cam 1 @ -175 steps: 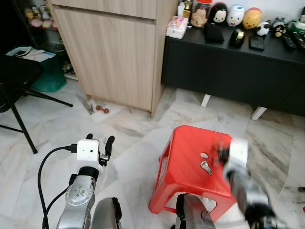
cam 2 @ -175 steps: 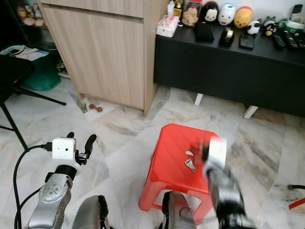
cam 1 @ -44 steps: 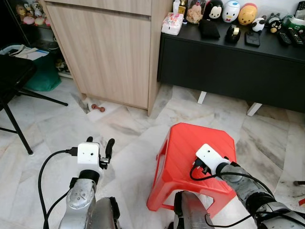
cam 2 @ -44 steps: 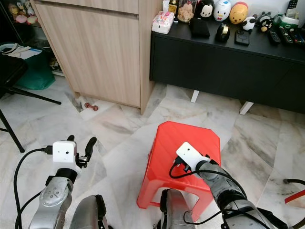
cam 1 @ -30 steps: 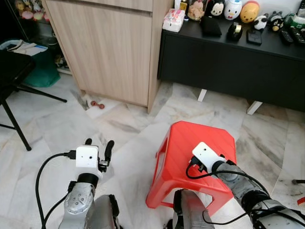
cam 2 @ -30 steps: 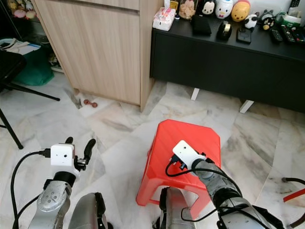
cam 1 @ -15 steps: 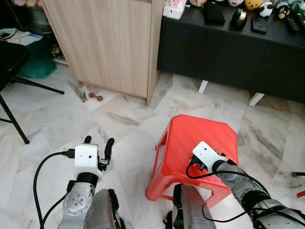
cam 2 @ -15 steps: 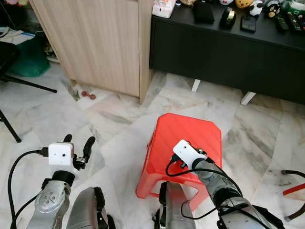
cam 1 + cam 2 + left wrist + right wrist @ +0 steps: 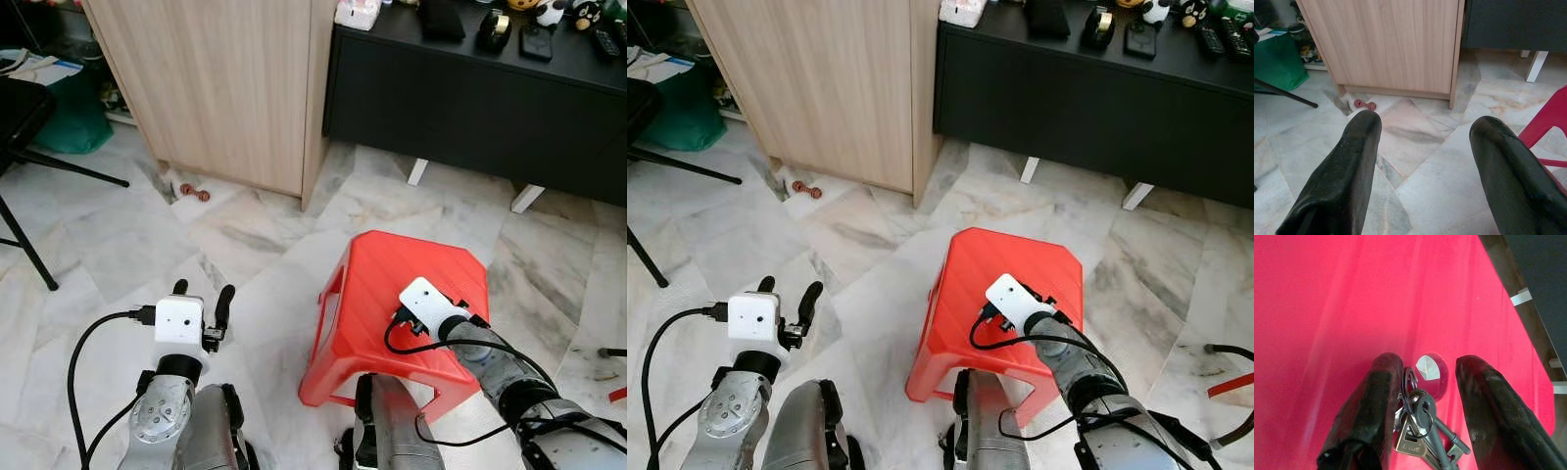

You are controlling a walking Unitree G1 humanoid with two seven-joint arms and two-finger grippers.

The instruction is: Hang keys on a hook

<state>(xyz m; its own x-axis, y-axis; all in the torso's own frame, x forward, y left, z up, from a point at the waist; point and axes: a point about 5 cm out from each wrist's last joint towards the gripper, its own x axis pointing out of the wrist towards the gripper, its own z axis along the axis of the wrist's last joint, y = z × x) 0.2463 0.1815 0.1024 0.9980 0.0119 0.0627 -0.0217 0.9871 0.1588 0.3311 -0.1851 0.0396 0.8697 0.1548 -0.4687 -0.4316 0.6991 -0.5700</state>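
A bunch of keys (image 9: 1422, 428) on a ring lies on the top of the red plastic stool (image 9: 387, 279), beside a small round hole (image 9: 1427, 368) in it. My right gripper (image 9: 1429, 361) is down on the stool top and open. Its two black fingers (image 9: 1371, 406) stand either side of the keys, and one finger is right against the ring. In the eye views the right wrist's white camera box (image 9: 427, 303) covers the keys. My left gripper (image 9: 203, 290) is held out over the marble floor to the left of the stool, open and empty.
A light wood cabinet (image 9: 225, 88) and a black sideboard (image 9: 470, 108) with small items on top stand behind the stool. A small red dumbbell-shaped toy (image 9: 193, 192) lies at the cabinet's foot. A black chair leg (image 9: 24, 250) and a green bag (image 9: 49, 122) are at the far left.
The right arm, raised and blurred earlier, has come down onto the stool over the keys and has stayed there. The head view has tilted down slightly. The left arm has not moved.
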